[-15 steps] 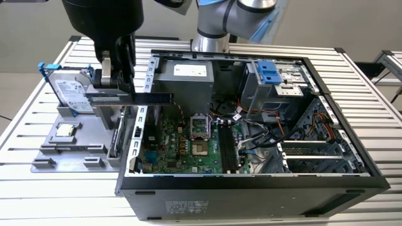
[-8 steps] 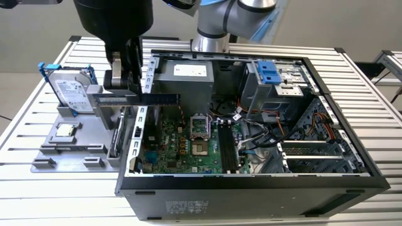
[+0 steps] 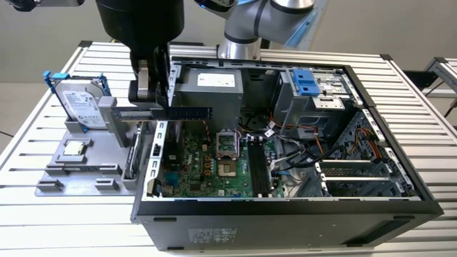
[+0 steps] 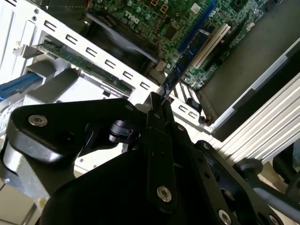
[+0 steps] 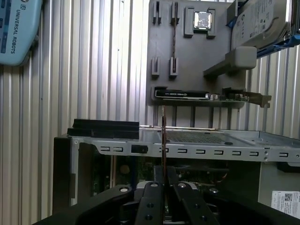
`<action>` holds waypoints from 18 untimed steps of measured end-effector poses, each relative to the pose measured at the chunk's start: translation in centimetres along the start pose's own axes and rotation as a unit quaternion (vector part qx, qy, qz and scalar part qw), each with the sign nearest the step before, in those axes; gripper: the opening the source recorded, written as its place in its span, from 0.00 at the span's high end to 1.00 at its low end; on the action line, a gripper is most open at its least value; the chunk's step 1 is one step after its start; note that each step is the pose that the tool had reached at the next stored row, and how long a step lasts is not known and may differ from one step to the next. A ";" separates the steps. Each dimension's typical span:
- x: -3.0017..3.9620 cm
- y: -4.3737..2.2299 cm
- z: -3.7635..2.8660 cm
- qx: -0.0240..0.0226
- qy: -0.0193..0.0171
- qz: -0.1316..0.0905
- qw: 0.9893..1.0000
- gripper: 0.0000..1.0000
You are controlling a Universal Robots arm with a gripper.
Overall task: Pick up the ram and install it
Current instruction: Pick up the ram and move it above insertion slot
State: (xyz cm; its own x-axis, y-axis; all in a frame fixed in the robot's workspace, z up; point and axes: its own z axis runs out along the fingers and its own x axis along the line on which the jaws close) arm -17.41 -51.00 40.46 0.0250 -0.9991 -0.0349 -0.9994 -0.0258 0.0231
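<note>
Gripper (image 3: 162,108) is pinching the ram (image 3: 190,113) near its middle, holding it airborne over the open computer case (image 3: 286,225): pickup done, not yet seated in the motherboard slots (image 3: 258,168).

Looks like a robotics lab or test workshop. Has a ribbed silver aluminium-profile table (image 3: 43,214) bearing an opened black tower computer case (image 3: 286,211) and a grey moulded parts fixture (image 3: 71,174) with computer components slotted in it, under a silver-and-blue jointed industrial robot arm (image 3: 282,13).
</note>
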 end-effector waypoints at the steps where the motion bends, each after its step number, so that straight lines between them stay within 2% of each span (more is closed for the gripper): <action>1: 0.00 -0.09 0.00 0.000 0.000 0.000 1.000 1.00; 13: 0.03 -1.01 0.01 0.000 0.000 0.000 1.000 1.00; 18: 0.04 -1.65 0.00 0.000 0.000 0.000 1.000 1.00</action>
State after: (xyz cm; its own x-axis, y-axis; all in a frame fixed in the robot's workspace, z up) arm -15.76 -51.00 40.43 0.0249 -0.9991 -0.0349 -0.9994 -0.0258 0.0233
